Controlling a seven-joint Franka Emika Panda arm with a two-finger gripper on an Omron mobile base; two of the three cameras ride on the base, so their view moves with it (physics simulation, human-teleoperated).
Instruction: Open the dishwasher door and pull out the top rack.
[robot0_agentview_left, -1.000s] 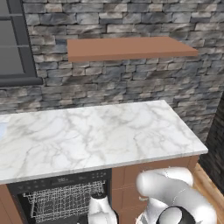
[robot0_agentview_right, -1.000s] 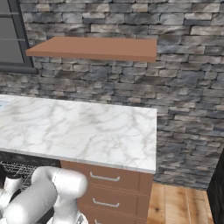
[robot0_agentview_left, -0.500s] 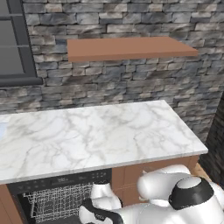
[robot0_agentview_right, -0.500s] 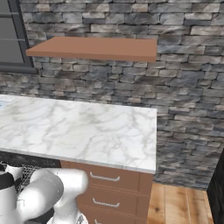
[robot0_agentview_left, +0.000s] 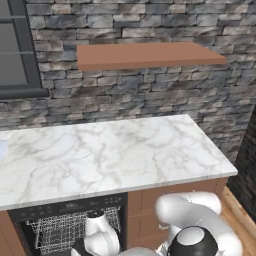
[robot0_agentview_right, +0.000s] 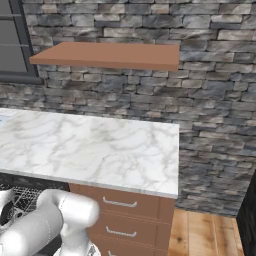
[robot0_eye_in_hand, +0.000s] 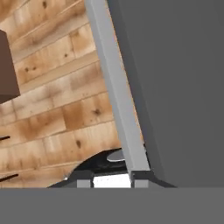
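Note:
In the hand view the dishwasher door (robot0_eye_in_hand: 183, 87) is a dark grey panel on the right, with its silver bar handle (robot0_eye_in_hand: 114, 92) running slantwise down to my gripper (robot0_eye_in_hand: 113, 180). The two fingertips (robot0_eye_in_hand: 84, 182) stand a little apart. The handle's lower end sits by the right one, and I see no squeeze on it. The gripper looks open. In the base views the dishwasher stands open under its black control strip (robot0_agentview_left: 70, 206). The top rack (robot0_agentview_left: 57, 234), a silver wire grid, sits inside the opening and also shows behind my arm (robot0_agentview_right: 20, 196).
A marble counter (robot0_agentview_left: 110, 155) tops the dishwasher, with a wooden shelf (robot0_agentview_left: 145, 54) on the stone wall above. Brown drawers (robot0_agentview_right: 122, 212) stand to the dishwasher's right. Wooden floor (robot0_eye_in_hand: 52, 113) lies beside the door, with a dark brown cabinet corner (robot0_eye_in_hand: 6, 70) nearby.
My arm's elbow and forearm have shifted at the bottom of both base views. The counter, shelf and rack have not moved.

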